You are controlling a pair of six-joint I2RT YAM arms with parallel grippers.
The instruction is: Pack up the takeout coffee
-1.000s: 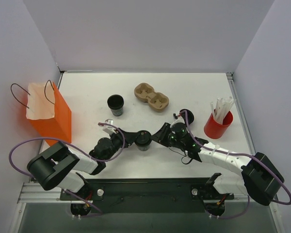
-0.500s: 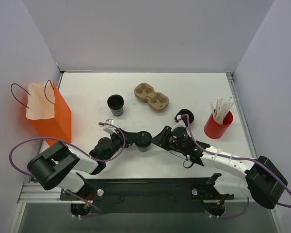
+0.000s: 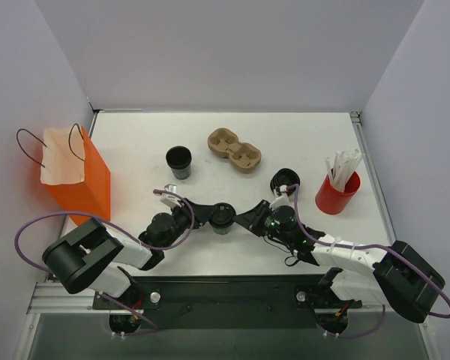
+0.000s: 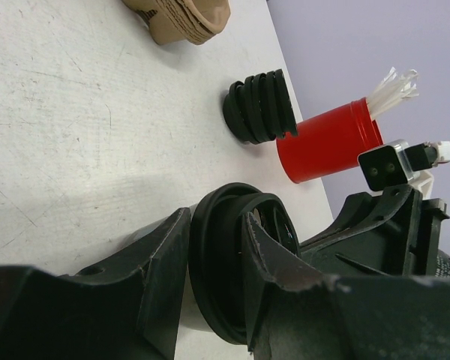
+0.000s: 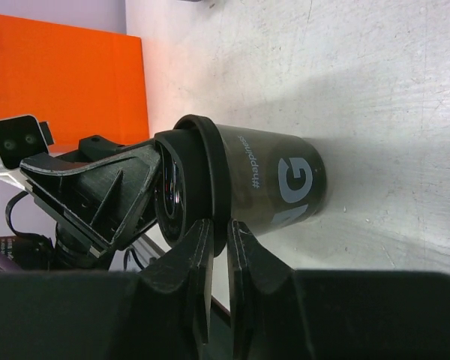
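Note:
The takeout coffee (image 3: 223, 215), a small black cup with a black lid, stands upright on the white table between the two arms. It also shows in the left wrist view (image 4: 221, 285) and the right wrist view (image 5: 277, 180), where grey lettering is on its wall. My left gripper (image 3: 210, 214) reaches in from the left. In its own view (image 4: 216, 225) one finger lies over the lid top and the other under the rim. My right gripper (image 3: 241, 217) comes from the right, its fingers nearly together on the lid's rim (image 5: 219, 225). The orange bag (image 3: 79, 176) stands open at the far left.
A lidless black cup (image 3: 178, 161) and a brown cardboard cup carrier (image 3: 235, 148) stand behind the coffee. A stack of loose black lids (image 3: 283, 180) and a red cup of white sticks (image 3: 337, 193) stand at the right. The table's near edge lies just in front of both arms.
The right arm's wrist has moved only slightly. Its fingers stay at the coffee's lid. The left arm and the cup have not moved.

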